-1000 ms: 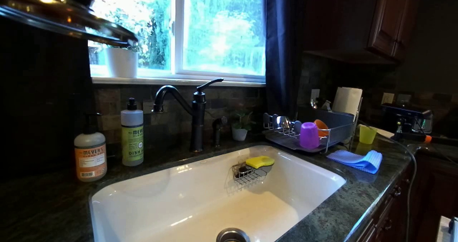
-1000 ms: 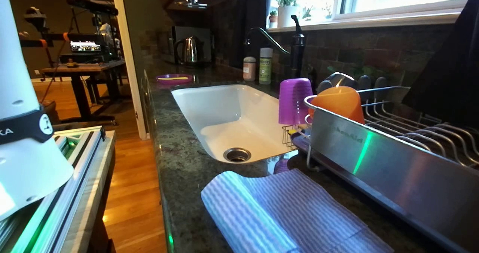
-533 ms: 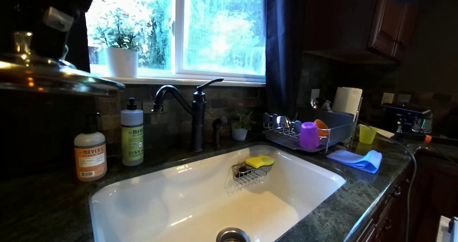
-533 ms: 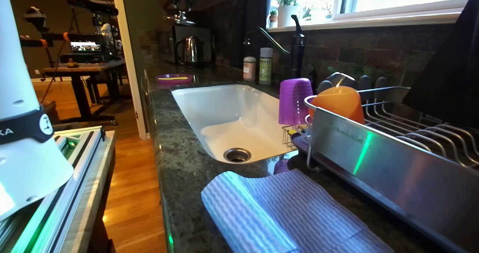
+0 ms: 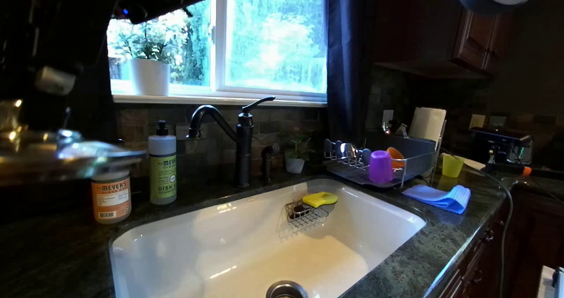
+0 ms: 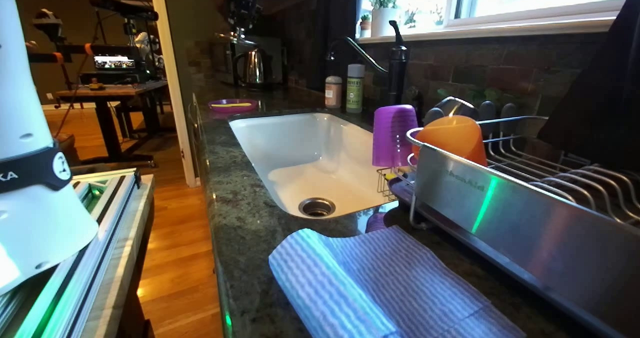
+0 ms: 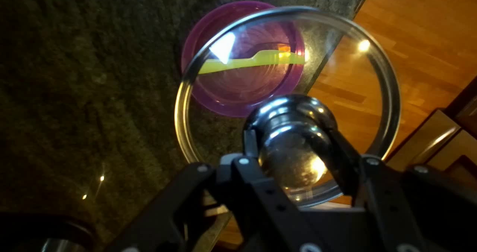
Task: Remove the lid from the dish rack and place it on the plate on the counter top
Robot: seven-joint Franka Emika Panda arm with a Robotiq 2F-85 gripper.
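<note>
— Start at the far left of an exterior view: what stands there?
— The white robot arm, and further right, on the dark counter top, a purple plate with a yellow knife lying across it

— And the lid?
— In the air, higher than the plate and apart from it, knob uppermost; whether it is squarely over the plate I can't tell

— What has hold of it?
— The gripper, its two fingers pinching the knob from either side, as the wrist view shows; part of the plate shows through the lid

— Carry on rightward
— A shiny kettle, the white sink, two soap bottles just beyond it and a black tap

— And the right end?
— A striped blue cloth, then an upside-down purple cup at the edge of the dish rack, and an orange dish in it
</note>
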